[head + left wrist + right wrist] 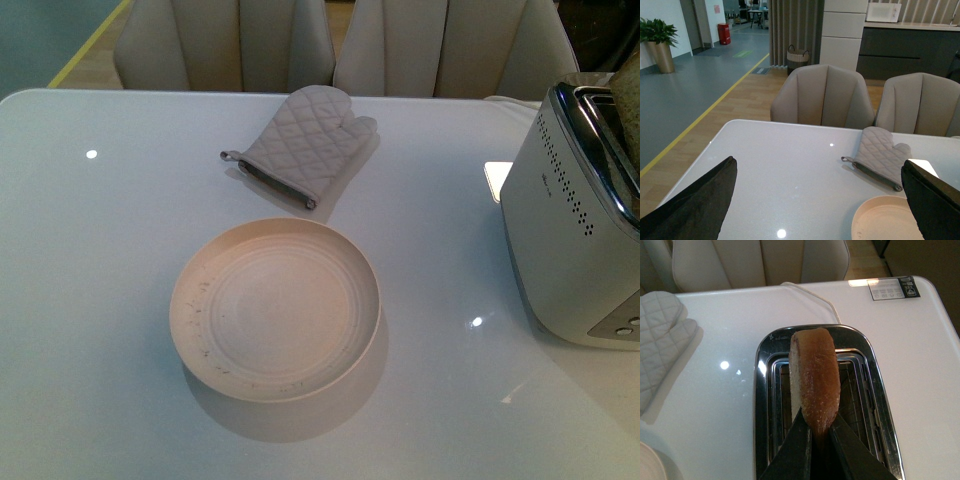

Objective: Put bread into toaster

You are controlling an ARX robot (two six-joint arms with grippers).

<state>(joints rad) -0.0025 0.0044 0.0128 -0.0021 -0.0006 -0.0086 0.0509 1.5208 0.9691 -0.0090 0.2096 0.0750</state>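
Right wrist view: right pincer [820, 422] clamps bread [815, 370] upright above toaster [762, 390] slots. Recommend aligning with one slot, lowering straight, then releasing; left pincer [818, 162] gapes empty.

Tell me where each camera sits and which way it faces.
Front view: on the robot's body, looking down at the plate, oven mitt and toaster; no arm shows.
Left wrist view: on the left wrist, facing across the table to the chairs; the open left gripper frames it.
Right wrist view: on the right wrist, looking down at the bread the right gripper holds over the toaster.
Shared: the oven mitt appears in all three.
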